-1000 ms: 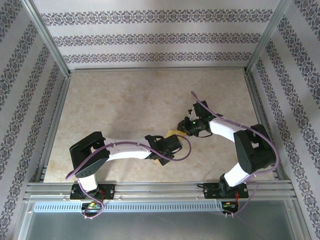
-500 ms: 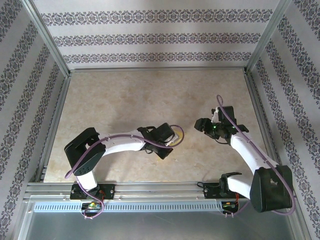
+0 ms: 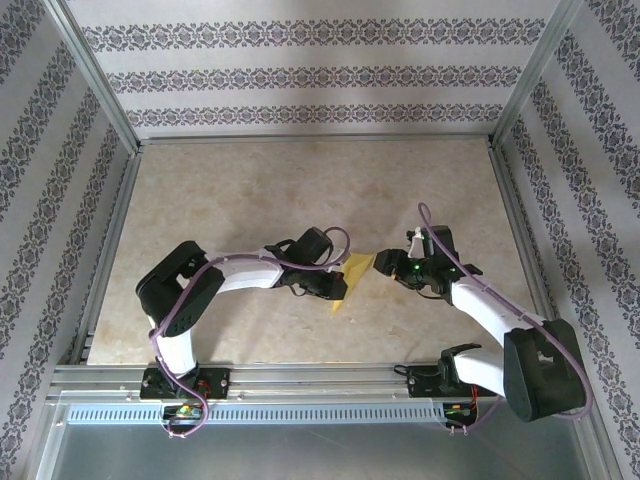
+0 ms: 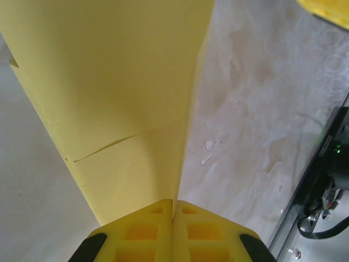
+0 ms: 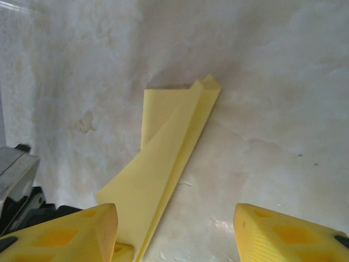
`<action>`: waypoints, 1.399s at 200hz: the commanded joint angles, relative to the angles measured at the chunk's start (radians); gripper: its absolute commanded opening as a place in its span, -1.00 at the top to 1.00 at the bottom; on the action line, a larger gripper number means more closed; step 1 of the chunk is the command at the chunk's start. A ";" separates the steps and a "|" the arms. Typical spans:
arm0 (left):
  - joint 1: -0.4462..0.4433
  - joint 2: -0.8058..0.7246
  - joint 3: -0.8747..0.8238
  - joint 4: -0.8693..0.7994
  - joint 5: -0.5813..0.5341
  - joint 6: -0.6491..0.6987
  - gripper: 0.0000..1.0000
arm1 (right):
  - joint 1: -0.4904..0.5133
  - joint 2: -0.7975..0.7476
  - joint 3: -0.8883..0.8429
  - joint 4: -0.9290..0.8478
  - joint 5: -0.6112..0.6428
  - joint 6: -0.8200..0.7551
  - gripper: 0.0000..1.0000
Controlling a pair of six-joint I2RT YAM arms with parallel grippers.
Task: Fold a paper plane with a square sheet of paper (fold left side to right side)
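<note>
**Left gripper (image 4: pixel 173 206) pinches a folded sheet of thin bright yellow paper (image 4: pixel 120 82) at mid-table.**
Its yellow fingers (image 4: pixel 142 234) are pressed together on the paper's near end, and the folded edge runs away over the pale marbled table (image 3: pixel 250 190). Just beyond, the right gripper (image 5: pixel 174 215) faces the paper's other end, fingers spread wide.

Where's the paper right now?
Top view: the folded paper is near the middle of the table, clamped in the left gripper, the open right gripper just to its right.
</note>
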 commanded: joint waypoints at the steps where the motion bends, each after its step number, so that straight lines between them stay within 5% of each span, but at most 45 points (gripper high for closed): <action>1: 0.022 0.018 -0.038 0.167 0.071 -0.130 1.00 | 0.023 0.022 -0.008 0.096 -0.007 0.035 -0.17; 95: 0.075 0.091 -0.197 0.683 0.135 -0.438 1.00 | 0.103 0.119 -0.025 0.255 0.055 0.118 0.00; 280: 0.097 0.163 -0.241 0.881 0.149 -0.560 1.00 | 0.150 0.360 0.057 0.459 0.089 0.154 0.12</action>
